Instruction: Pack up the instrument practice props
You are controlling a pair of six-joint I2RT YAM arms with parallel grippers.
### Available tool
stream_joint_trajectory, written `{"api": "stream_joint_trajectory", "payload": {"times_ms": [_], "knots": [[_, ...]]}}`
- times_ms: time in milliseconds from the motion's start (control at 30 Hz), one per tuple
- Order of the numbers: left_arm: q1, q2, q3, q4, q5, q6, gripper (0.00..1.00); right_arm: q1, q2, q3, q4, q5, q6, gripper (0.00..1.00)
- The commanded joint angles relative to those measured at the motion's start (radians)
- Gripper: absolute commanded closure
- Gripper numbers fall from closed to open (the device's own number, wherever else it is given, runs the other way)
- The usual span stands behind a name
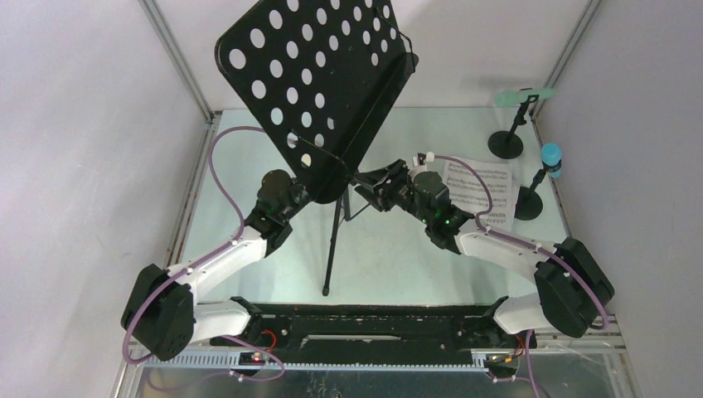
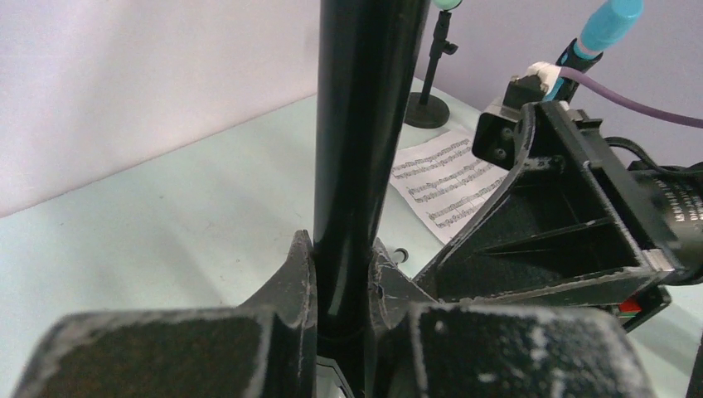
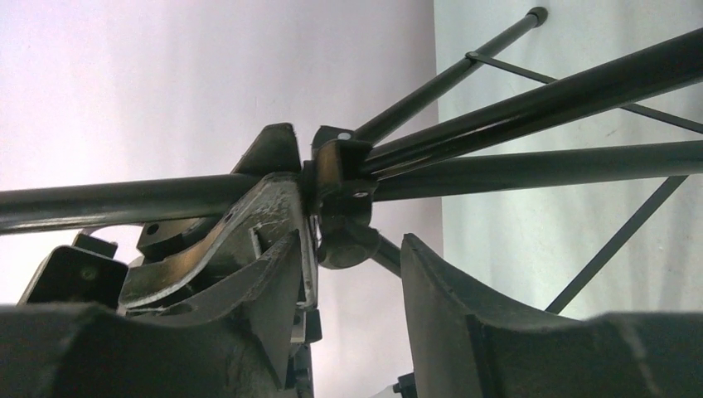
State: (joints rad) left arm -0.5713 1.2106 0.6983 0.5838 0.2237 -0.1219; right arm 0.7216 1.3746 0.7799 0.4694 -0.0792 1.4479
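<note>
The black tripod music rack [image 1: 319,83] stands mid-table with its perforated desk tilted. My left gripper [image 2: 342,282] is shut on the rack's pole [image 2: 356,124]; in the top view the desk hides its fingers. My right gripper [image 3: 352,249] is open, its fingertips on either side of the knob of the tripod hub [image 3: 340,195], and it also shows in the top view [image 1: 370,191]. White sheet-music pages [image 1: 485,186] lie flat on the right. The mint-green microphone [image 1: 522,95] and the blue microphone [image 1: 551,157] each sit in a black round-based holder [image 1: 506,145] [image 1: 528,203].
A tripod leg [image 1: 332,249] reaches toward the near edge between the arms. White walls with metal frame posts [image 1: 178,62] close in the table at the back and sides. The mic holders stand close to the right wall.
</note>
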Motion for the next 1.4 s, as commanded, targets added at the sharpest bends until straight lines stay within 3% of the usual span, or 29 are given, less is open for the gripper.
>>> {"api": "stream_joint_trajectory", "payload": {"times_ms": [0,267,567,667,867,1133,1367], "knots": [[-0.031,0.041,-0.013,-0.216,0.084,-0.056,1.00,-0.007,0.028,0.007,0.056,-0.011,0.033,0.47],[-0.032,0.041,-0.014,-0.216,0.085,-0.055,1.00,-0.004,0.062,0.006,0.097,-0.053,0.040,0.62],[-0.032,0.044,-0.014,-0.216,0.081,-0.053,1.00,-0.006,0.060,0.007,0.132,-0.083,-0.049,0.94],[-0.032,0.044,-0.012,-0.216,0.084,-0.051,1.00,-0.019,0.070,0.060,0.119,-0.162,-0.252,1.00],[-0.031,0.044,-0.013,-0.216,0.085,-0.050,1.00,0.002,0.067,0.219,-0.092,-0.244,-0.790,1.00],[-0.032,0.044,-0.011,-0.216,0.086,-0.050,1.00,0.197,0.040,0.239,-0.201,-0.006,-1.683,1.00],[-0.032,0.042,-0.010,-0.216,0.082,-0.053,1.00,0.339,0.067,0.238,-0.178,0.298,-2.109,1.00]]}}
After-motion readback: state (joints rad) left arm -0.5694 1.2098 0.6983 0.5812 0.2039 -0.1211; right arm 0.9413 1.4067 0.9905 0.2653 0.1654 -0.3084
